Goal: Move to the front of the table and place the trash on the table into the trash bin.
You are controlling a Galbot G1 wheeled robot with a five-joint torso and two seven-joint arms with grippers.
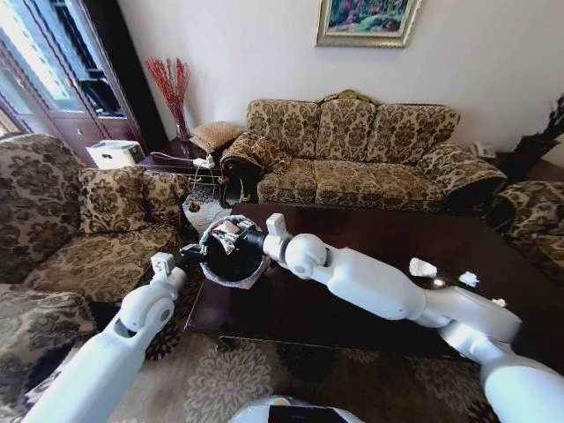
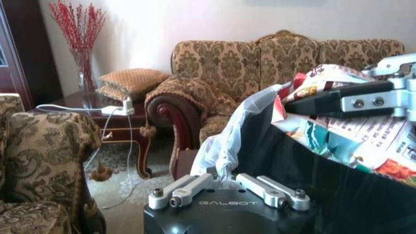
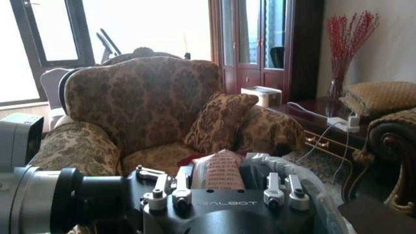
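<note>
We see dark table (image 1: 370,291), paper scraps at its right end. Trash bin (image 1: 231,262) at table's left corner, left gripper (image 1: 189,256) clamped on bag rim. Right arm stretched across tabletop, right gripper (image 1: 231,235) releasing snack wrapper (image 3: 219,170) over bin mouth.

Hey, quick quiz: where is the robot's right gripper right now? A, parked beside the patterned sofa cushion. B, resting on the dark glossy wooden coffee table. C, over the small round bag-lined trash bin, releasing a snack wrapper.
C: the right gripper sits over the small round bag-lined trash bin, releasing a red-and-white snack wrapper, while the left gripper grips the bin's rim.
</note>
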